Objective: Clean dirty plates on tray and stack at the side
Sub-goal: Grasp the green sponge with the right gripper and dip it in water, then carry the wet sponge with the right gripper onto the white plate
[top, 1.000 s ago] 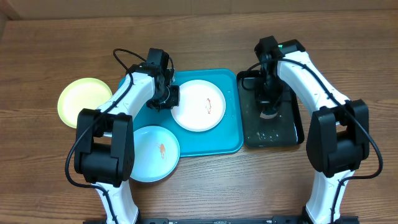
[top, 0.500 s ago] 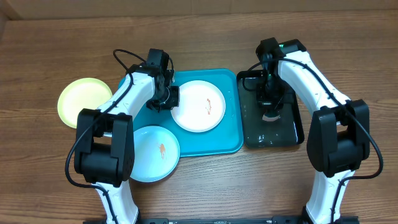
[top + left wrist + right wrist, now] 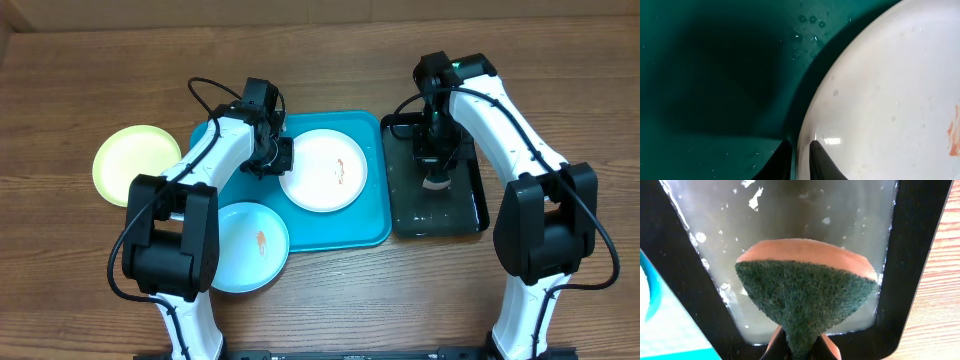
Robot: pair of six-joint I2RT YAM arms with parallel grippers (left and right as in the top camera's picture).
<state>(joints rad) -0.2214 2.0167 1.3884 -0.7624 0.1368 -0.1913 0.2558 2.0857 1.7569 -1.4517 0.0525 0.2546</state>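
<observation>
The white plate (image 3: 325,172) with an orange smear lies on the turquoise tray (image 3: 350,228). My left gripper (image 3: 281,158) is part open around its left rim; in the left wrist view the fingertips (image 3: 823,161) straddle the white plate's (image 3: 890,100) edge above the tray (image 3: 715,75). The light blue plate (image 3: 250,246) lies at the tray's front left corner, overhanging onto the table. The yellow-green plate (image 3: 135,163) lies on the table left of the tray. My right gripper (image 3: 436,172) is shut on a green and orange sponge (image 3: 805,297), held over the black tray.
The glossy black tray (image 3: 442,212) stands right of the turquoise tray and holds cloudy water (image 3: 790,215) with foam specks. Its rim (image 3: 920,255) borders bare wooden table (image 3: 400,300) at the right. Both arms reach in from the front edge.
My left gripper and the white plate have shifted slightly to the right on the tray. My right gripper with the sponge has barely moved over the black tray.
</observation>
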